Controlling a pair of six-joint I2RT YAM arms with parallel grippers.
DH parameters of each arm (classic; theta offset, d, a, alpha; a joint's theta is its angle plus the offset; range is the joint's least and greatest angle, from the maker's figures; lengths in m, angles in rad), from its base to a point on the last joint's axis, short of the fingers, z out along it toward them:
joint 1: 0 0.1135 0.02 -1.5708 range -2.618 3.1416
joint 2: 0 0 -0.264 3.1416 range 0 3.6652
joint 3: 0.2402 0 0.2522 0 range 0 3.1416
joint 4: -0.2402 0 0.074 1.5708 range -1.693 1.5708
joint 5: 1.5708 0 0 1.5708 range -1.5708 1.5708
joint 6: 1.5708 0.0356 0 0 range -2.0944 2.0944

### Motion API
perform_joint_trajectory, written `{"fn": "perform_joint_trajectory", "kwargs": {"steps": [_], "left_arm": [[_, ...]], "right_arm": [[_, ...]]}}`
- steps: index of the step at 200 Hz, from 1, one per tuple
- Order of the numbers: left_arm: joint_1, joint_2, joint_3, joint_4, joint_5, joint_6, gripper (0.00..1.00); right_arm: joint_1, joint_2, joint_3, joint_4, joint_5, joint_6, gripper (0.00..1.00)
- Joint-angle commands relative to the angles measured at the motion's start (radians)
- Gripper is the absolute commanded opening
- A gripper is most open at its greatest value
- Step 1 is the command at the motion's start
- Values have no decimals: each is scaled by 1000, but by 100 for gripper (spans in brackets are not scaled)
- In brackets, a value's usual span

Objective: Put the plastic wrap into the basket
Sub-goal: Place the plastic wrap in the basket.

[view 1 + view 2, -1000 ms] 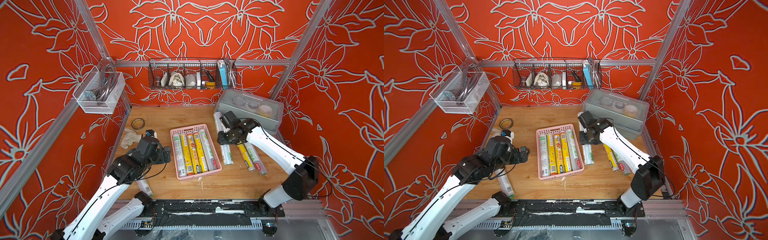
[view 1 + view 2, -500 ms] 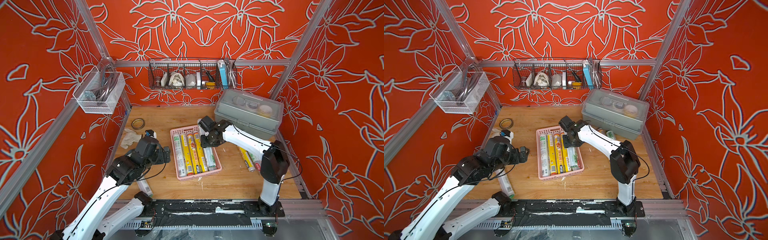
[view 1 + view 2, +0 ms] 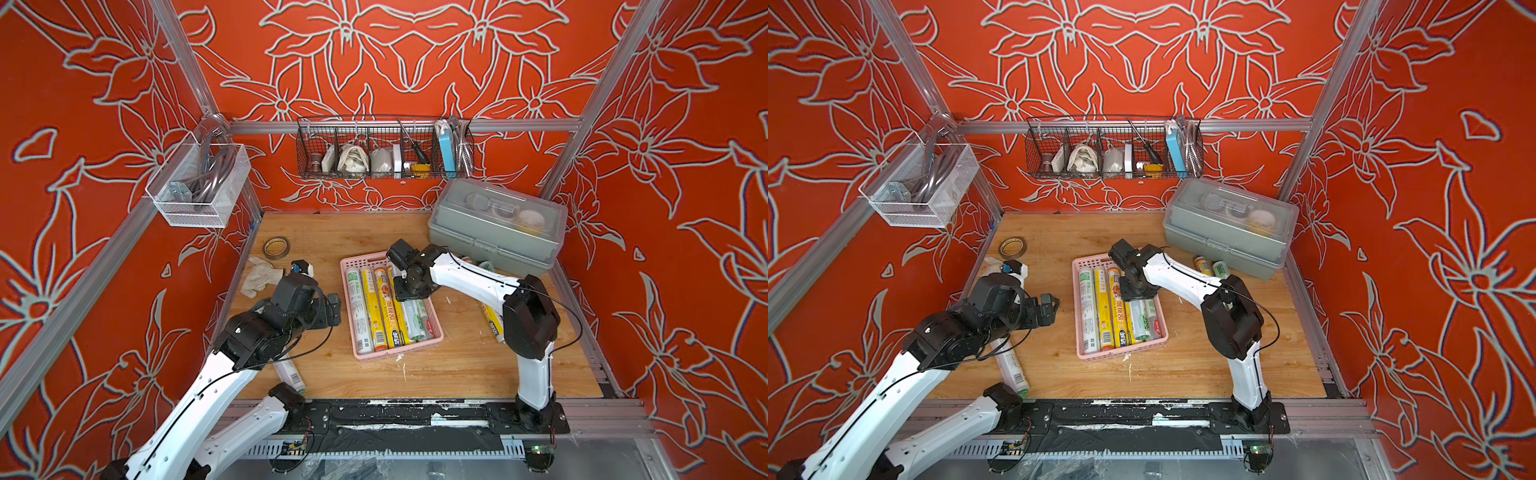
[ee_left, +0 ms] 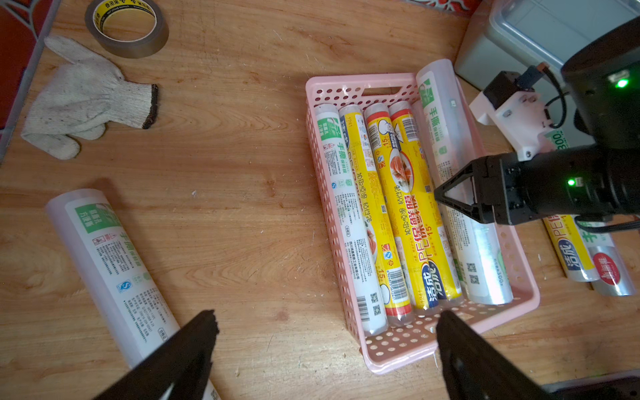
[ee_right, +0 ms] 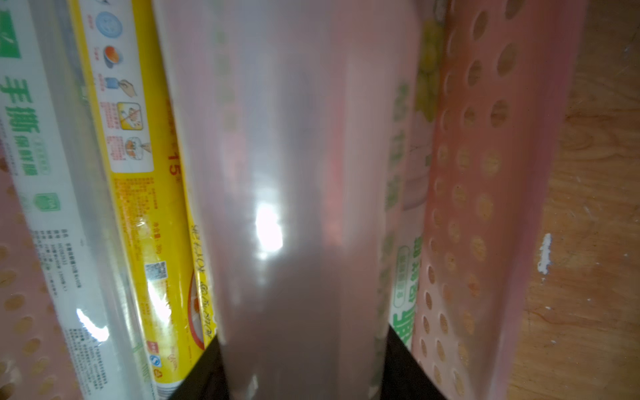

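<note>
The right pincer [image 3: 409, 292] is clamped on a white-green plastic wrap roll [image 4: 438, 131] lying along the right wall of the pink basket [image 4: 391, 360], beside five rolls [image 4: 381, 194] inside it. The left pincer [image 3: 333, 311] hovers spread wide just left of the basket. A loose white-green roll [image 4: 110, 263] lies on the bench [image 4: 242, 138] farther left of the basket, and two more rolls [image 4: 581, 256] lie to its right.

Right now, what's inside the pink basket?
Two white rolls, yellow rolls, and a third white roll held by the right gripper. What lies beneath them is hidden.
</note>
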Motion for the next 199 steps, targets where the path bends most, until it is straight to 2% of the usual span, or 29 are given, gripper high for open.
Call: {"fn": "perform_joint_trajectory", "kwargs": {"steps": [1,29,109,154,199], "left_arm": [[8,-2,-8,8,-8,16,98],[10,0,-13,10,-10,16,98],[11,-6,-12,1,-25,12,98],[13,-9,-10,-2,-27,10,98],[14,-19,-8,-10,-29,1,98]], "right_arm": [[8,15,32,-19,43,14,30],[11,19,13,-6,43,19,31],[11,61,30,-39,81,11,48],[11,21,44,-73,113,5,57],[11,-39,43,-88,128,-3,61]]}}
